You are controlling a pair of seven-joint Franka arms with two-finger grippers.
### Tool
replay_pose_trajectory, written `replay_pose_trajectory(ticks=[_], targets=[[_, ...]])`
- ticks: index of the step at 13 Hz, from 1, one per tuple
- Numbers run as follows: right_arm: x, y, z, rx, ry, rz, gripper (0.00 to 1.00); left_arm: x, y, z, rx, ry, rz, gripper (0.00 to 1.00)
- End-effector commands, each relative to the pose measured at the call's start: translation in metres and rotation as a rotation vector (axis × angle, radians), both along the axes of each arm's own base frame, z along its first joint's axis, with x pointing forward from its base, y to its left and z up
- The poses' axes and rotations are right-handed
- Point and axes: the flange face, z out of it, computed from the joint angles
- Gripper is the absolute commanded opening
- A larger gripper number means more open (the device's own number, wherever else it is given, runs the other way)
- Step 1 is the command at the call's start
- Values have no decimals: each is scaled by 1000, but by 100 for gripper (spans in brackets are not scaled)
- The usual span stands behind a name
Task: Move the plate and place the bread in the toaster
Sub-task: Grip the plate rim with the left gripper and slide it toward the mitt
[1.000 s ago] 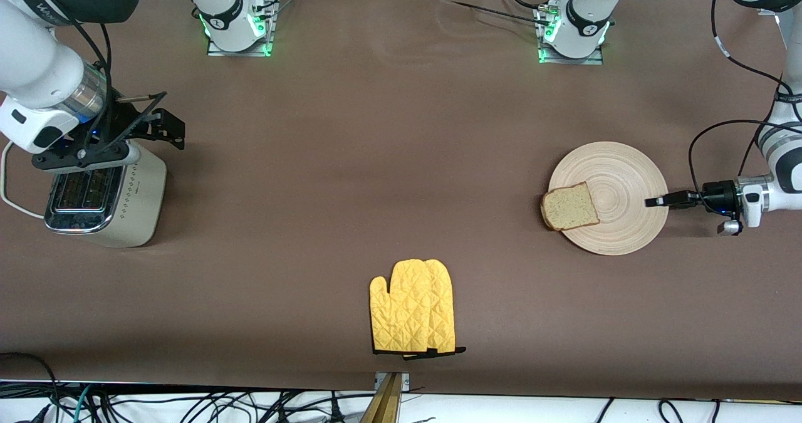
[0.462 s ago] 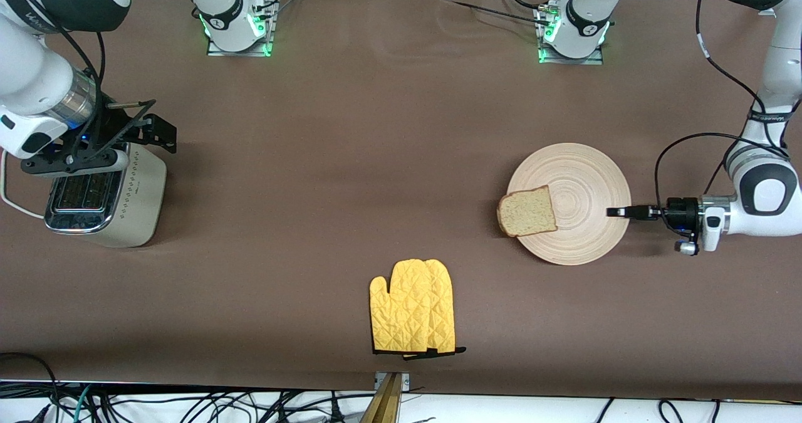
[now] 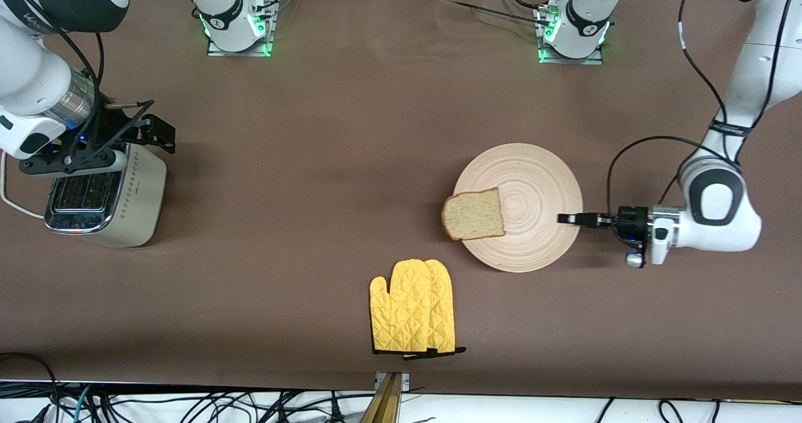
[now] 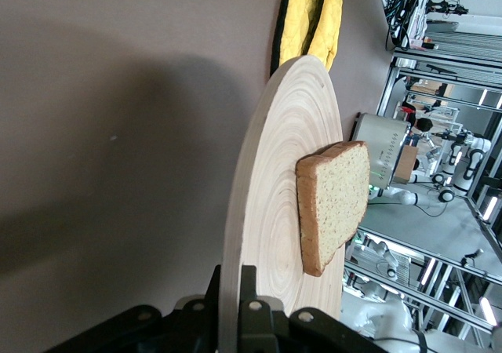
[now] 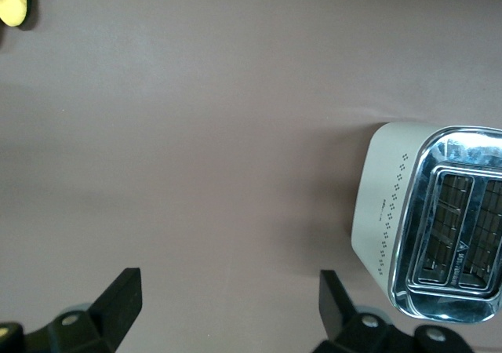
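Observation:
The round beige wooden plate (image 3: 526, 203) is held up over the brown table near its middle, toward the left arm's end. The bread (image 3: 473, 215) rests on the plate's rim toward the right arm's end. My left gripper (image 3: 569, 219) is shut on the plate's rim; in the left wrist view the jaws clamp the plate (image 4: 267, 212), and the bread (image 4: 333, 200) shows on it. The cream toaster (image 3: 103, 200) stands at the right arm's end and shows in the right wrist view (image 5: 431, 220). My right gripper (image 3: 147, 128) is open and empty, over the table beside the toaster.
A yellow oven mitt (image 3: 413, 307) lies nearer to the front camera than the plate, close to the table's front edge; it also shows in the left wrist view (image 4: 310, 16). A white cord (image 3: 12, 203) runs from the toaster.
My left gripper has lifted and carried the plate with the bread on it toward the table's middle and a little nearer to the front camera. The right gripper has barely moved.

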Motion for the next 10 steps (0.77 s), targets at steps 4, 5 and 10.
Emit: replay_pose_trajectory(ticks=[4, 5, 10], targets=[[2, 3, -11, -11, 34, 24, 100, -4, -114, 2, -67, 42, 47, 0], [1, 6, -13, -12, 40, 27, 100, -5, -139, 2, -53, 30, 35, 0], [0, 13, -18, -12, 51, 33, 100, -12, -191, -9, -53, -111, -57, 0]])
